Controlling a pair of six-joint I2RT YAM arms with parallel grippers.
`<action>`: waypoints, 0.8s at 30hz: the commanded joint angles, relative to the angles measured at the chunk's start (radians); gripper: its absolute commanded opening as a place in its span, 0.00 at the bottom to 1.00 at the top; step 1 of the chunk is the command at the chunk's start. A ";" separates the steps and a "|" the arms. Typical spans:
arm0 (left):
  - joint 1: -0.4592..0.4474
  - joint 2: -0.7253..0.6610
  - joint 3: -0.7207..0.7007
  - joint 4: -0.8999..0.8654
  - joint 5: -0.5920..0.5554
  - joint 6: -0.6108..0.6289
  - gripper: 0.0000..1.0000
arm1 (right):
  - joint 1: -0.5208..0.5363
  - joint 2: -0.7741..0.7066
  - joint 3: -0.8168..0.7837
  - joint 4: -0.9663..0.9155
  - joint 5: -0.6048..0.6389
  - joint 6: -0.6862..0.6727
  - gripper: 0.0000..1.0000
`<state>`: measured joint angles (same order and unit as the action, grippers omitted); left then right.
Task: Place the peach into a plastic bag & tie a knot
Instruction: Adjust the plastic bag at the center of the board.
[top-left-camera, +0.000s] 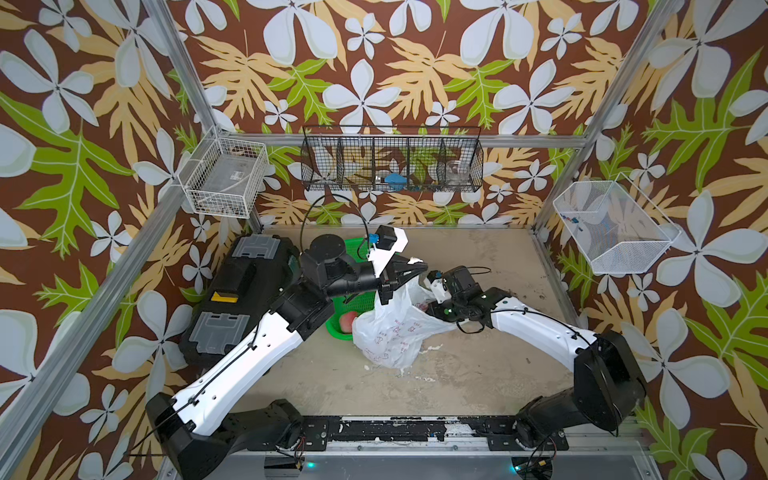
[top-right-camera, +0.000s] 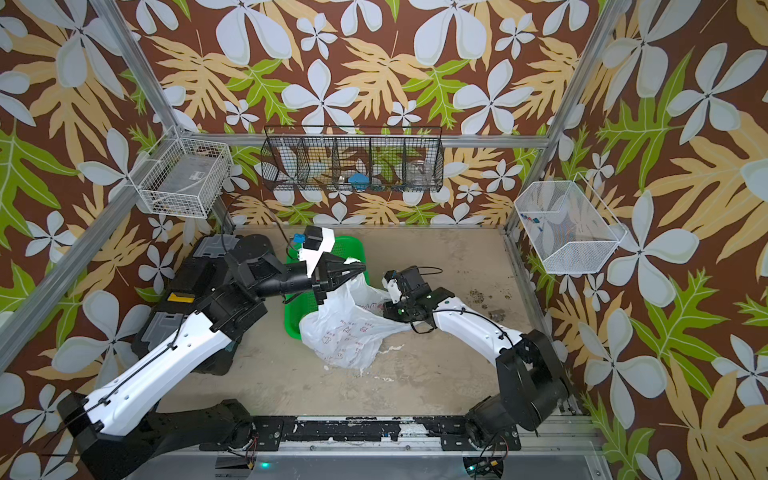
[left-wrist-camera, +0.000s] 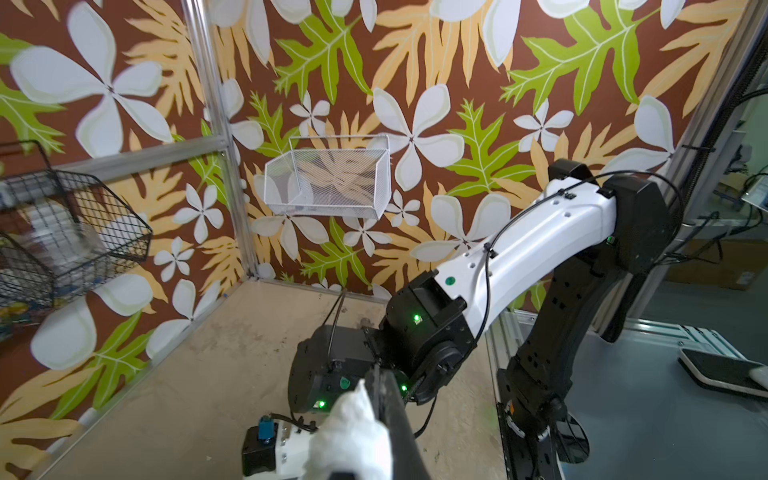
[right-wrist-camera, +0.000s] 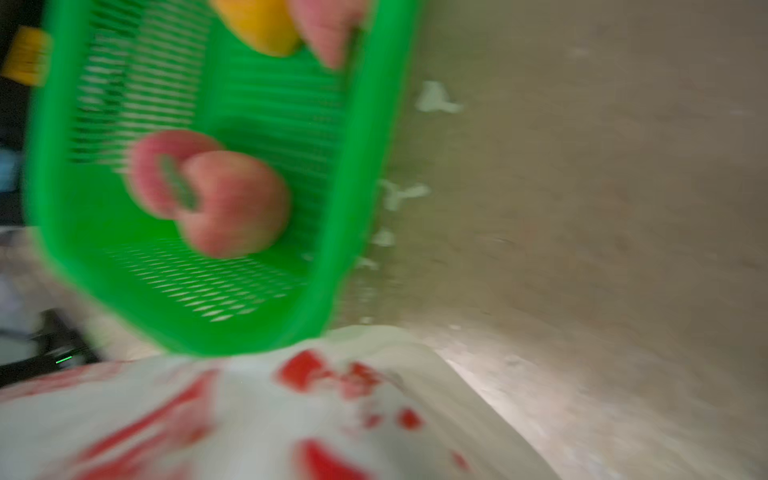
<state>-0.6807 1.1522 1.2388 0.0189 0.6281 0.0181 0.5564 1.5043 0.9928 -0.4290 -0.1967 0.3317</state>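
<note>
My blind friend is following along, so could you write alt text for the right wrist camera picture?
Blurred close-up: a green perforated basket holds pink peaches and a yellow fruit. A white plastic bag with red print lies beside the basket, nearest the camera, on a beige table dotted with white scraps.

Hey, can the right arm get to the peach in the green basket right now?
Probably not straight on: the bag, held up by the left gripper, stands between the right gripper and the peach in the basket; going over might work.
</note>
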 joint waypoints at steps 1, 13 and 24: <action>0.004 -0.073 -0.071 -0.002 -0.118 -0.059 0.00 | 0.002 -0.013 0.009 -0.073 0.302 -0.072 0.09; 0.139 -0.213 -0.470 -0.085 -0.238 -0.384 0.00 | 0.124 -0.085 0.215 -0.103 -0.250 -0.135 0.38; 0.152 -0.153 -0.518 -0.058 -0.020 -0.480 0.00 | 0.041 0.195 0.561 -0.055 -0.034 0.064 0.59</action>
<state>-0.5320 0.9936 0.7265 -0.0593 0.5117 -0.4076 0.6163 1.6306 1.5063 -0.4694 -0.4458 0.3355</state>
